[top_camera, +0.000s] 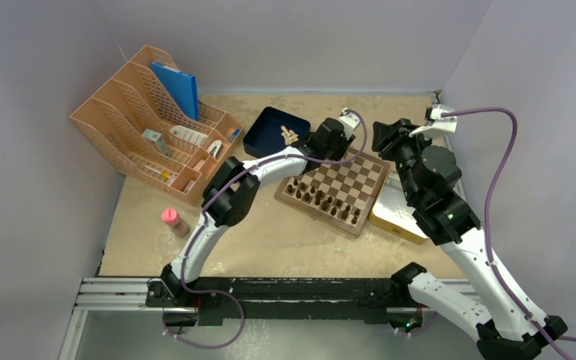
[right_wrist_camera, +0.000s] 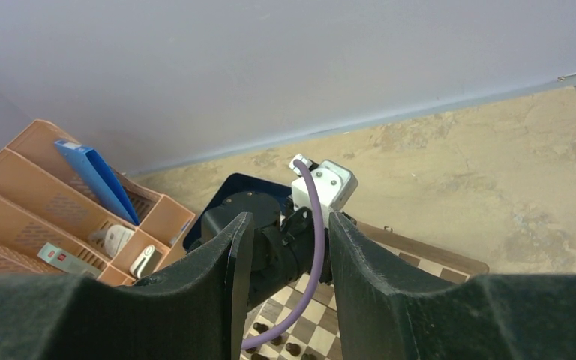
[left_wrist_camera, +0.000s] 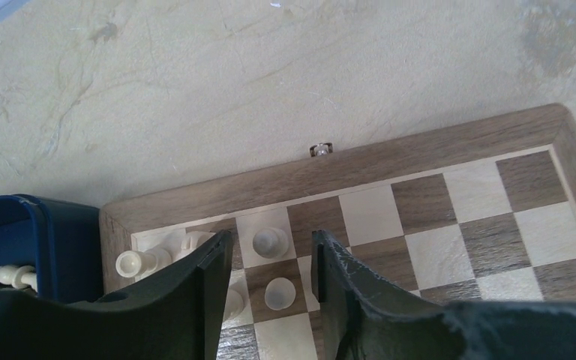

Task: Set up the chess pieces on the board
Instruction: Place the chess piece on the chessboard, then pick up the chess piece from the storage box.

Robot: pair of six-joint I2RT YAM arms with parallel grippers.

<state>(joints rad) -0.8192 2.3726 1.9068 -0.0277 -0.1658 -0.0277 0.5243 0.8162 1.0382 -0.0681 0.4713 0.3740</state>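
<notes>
The board (top_camera: 354,182) lies at mid table, with dark brown pieces on its near rows. My left gripper (top_camera: 318,145) hovers over its far left corner. In the left wrist view this gripper (left_wrist_camera: 270,238) is open and empty. Two cream chess pieces (left_wrist_camera: 270,241) (left_wrist_camera: 279,293) stand on board (left_wrist_camera: 420,225) squares between its fingers. Another cream piece (left_wrist_camera: 139,262) stands upright at the corner, partly hidden by the left finger (left_wrist_camera: 195,300). My right gripper (top_camera: 382,133) is open and empty, raised above the board's far right side (right_wrist_camera: 290,221).
A dark blue tray (top_camera: 270,124) with loose cream pieces (top_camera: 290,136) sits left of the board; it also shows in the left wrist view (left_wrist_camera: 52,232). An orange file rack (top_camera: 150,120) stands at far left. A pink-capped bottle (top_camera: 172,220) stands near left. A shiny tray (top_camera: 394,214) lies right of the board.
</notes>
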